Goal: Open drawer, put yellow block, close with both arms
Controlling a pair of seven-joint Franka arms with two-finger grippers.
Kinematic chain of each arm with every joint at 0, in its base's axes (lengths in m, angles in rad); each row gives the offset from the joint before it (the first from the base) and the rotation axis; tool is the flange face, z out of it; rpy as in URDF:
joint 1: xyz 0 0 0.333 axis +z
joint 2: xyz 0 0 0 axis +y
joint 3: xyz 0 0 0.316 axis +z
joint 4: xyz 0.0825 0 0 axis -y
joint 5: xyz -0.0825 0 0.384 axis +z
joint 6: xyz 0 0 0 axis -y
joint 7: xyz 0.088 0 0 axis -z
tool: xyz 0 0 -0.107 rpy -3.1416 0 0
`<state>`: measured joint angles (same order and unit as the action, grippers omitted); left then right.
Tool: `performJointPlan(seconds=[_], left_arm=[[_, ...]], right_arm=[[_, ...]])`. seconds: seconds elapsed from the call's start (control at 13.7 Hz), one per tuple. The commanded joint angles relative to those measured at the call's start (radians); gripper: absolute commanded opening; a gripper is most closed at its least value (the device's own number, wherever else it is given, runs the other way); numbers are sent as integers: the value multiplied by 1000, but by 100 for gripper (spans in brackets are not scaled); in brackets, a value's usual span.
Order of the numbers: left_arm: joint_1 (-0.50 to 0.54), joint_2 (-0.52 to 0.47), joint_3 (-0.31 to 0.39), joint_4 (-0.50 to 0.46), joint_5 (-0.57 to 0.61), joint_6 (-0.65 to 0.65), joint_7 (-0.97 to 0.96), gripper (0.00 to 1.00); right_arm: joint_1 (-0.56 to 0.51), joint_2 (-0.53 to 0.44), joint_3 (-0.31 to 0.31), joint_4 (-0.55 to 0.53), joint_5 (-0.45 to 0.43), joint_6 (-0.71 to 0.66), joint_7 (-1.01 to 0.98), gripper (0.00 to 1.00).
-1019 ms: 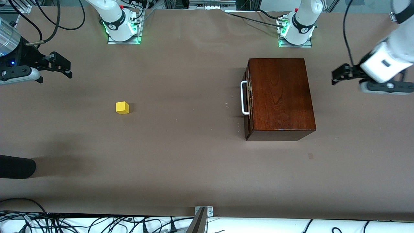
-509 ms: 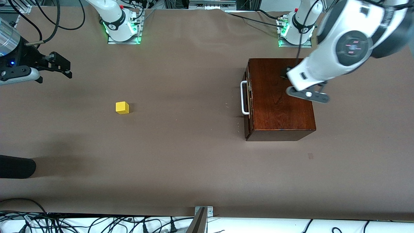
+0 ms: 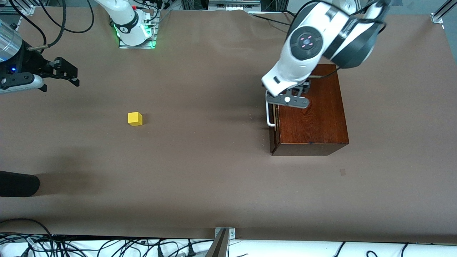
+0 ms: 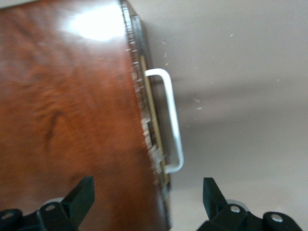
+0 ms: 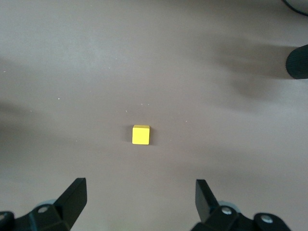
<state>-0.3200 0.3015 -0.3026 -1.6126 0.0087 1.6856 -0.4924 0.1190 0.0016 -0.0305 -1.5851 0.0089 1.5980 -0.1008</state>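
The mahogany box [image 3: 314, 117] stands toward the left arm's end of the table. Its drawer [image 3: 273, 134] is pushed in, and the white bar handle [image 3: 268, 111] faces the right arm's end. My left gripper [image 3: 302, 89] hangs open over the box's top edge by the handle [image 4: 172, 120]. In the left wrist view the left gripper [image 4: 148, 190] straddles that edge of the box [image 4: 72, 120] and touches nothing. The yellow block [image 3: 135, 119] sits alone on the table. My right gripper [image 3: 71, 75] waits open and empty over the table's end; in its wrist view the right gripper [image 5: 139, 187] looks at the block [image 5: 141, 134].
A dark rounded object [image 3: 18, 184] pokes in at the table's edge at the right arm's end, nearer the front camera than the block. The arms' green-lit bases [image 3: 135, 32] stand along the edge farthest from the front camera. Cables [image 3: 107, 246] lie off the near edge.
My left arm has swung in from the table's end, across the box top, to the handle edge. The right arm, block and box have not moved.
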Motion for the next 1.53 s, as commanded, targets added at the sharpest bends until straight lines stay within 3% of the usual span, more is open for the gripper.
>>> performJointPlan(seconds=[0.0, 0.29, 0.73, 1.46], left_arm=[[-42, 77, 5, 39, 24, 44, -69, 100], [-93, 117, 5, 17, 131, 54, -182, 100], [-131, 166, 7, 22, 137, 80, -262, 100], [-201, 272, 5, 14, 275, 167, -394, 100]], right_arm=[[-10, 9, 4, 28, 2, -24, -19, 100], [-10, 9, 4, 28, 2, -24, -19, 100], [-10, 9, 4, 28, 2, -24, -19, 100], [-10, 9, 3, 28, 2, -24, -17, 100]])
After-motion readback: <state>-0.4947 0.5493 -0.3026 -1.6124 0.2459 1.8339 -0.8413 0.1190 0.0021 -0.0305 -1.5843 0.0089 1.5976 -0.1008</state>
